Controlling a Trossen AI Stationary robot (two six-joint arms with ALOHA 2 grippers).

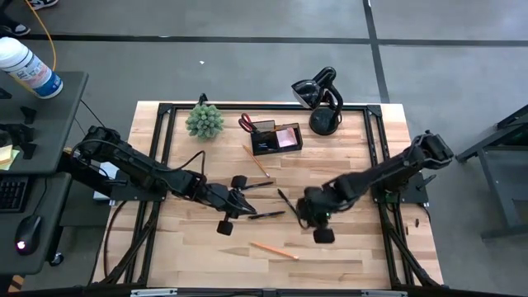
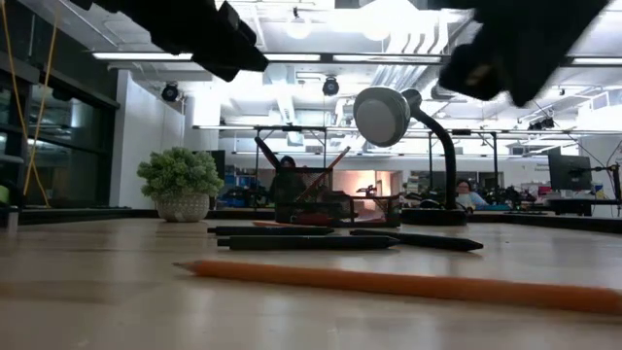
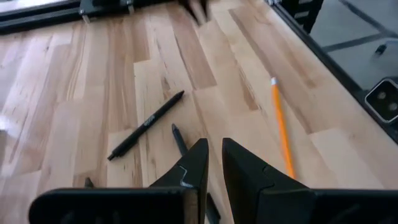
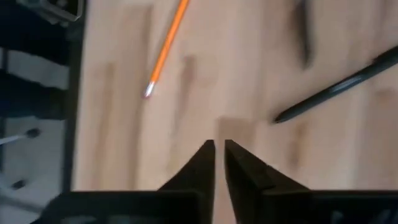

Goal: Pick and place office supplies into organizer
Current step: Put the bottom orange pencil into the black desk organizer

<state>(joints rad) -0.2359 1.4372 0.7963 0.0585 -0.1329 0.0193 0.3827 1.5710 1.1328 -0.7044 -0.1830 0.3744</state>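
Because both the left gripper and the right gripper show only a narrow slit and pinch nothing, we risk skidding a pen at frame centre away from the organizer at upper centre.

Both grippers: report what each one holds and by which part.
Nothing is held. The left gripper hovers over a black pen, its jaws slightly parted and empty; the right gripper is likewise empty above bare table.
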